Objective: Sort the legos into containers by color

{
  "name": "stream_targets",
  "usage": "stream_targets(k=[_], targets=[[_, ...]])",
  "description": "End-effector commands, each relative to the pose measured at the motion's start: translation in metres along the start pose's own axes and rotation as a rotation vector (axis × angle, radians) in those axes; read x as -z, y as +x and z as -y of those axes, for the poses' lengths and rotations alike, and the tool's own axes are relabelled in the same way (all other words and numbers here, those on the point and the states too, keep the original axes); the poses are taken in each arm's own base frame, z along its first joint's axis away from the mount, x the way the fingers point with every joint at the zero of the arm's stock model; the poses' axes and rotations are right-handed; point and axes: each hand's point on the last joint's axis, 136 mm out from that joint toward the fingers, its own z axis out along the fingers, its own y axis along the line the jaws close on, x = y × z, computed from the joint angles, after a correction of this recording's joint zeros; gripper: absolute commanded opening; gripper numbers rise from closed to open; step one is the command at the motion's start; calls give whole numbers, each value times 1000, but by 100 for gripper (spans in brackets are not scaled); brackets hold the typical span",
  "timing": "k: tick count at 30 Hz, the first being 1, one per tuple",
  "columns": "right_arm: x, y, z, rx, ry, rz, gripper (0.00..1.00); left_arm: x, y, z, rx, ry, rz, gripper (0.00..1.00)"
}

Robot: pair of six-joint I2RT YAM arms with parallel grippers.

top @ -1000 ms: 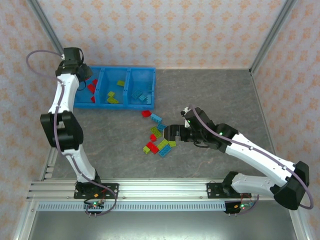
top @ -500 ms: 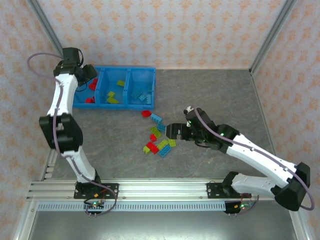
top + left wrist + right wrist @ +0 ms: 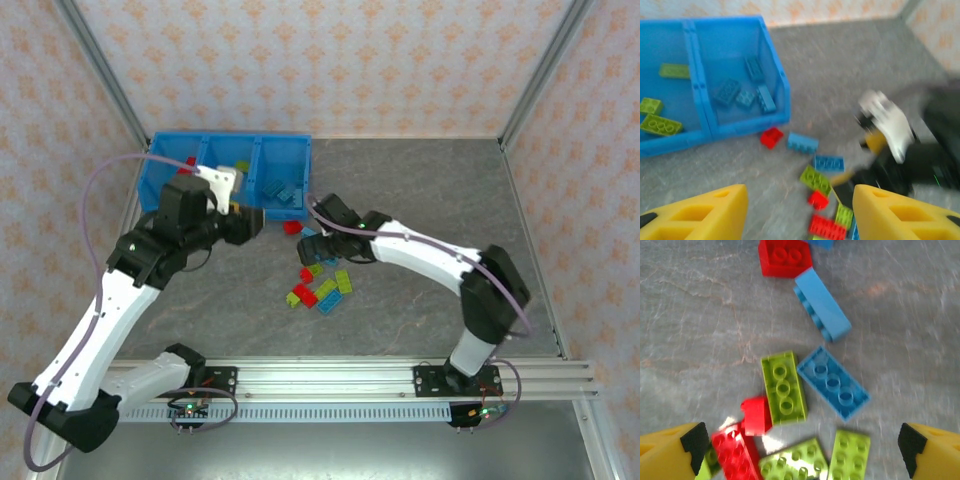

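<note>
The loose legos lie in a pile on the grey table: a red brick [image 3: 292, 228], a light blue one [image 3: 313, 236], lime ones [image 3: 343, 283] and more red [image 3: 308, 297]. My right gripper [image 3: 800, 460] hangs open over the pile, above a lime brick [image 3: 784, 386], a blue plate [image 3: 833, 382] and a small red brick [image 3: 756, 415]. It holds nothing. My left gripper [image 3: 797, 220] is open and empty, high in front of the blue tray [image 3: 750, 125], facing the pile. The tray [image 3: 285, 140] holds red, lime and blue bricks [image 3: 283, 192] in separate compartments.
The right arm's white and black wrist [image 3: 890, 130] sits just behind the pile in the left wrist view, close to my left gripper [image 3: 252, 222]. Patterned walls and metal posts [image 3: 540, 70] close in the table. Bare grey surface stretches to the right [image 3: 440, 180].
The left arm swung from above the tray's left compartment to the tray's front, toward the pile. The right gripper moved down and left over the pile.
</note>
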Motion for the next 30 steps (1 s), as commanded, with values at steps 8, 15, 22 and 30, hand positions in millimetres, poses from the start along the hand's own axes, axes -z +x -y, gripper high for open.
stream_targets(k=[8, 15, 22, 30], targets=[[-82, -27, 19, 164, 144, -134, 83, 2, 77, -19, -78, -69, -107, 89], [-104, -19, 25, 160, 141, -197, 45, 6, 90, -49, -88, -235, -147, 100], [-67, -31, 28, 112, 149, -92, 26, 14, 88, -56, -76, -275, -109, 100], [36, -69, 3, -34, -54, 235, 17, 22, 81, -34, -90, -140, -31, 100]])
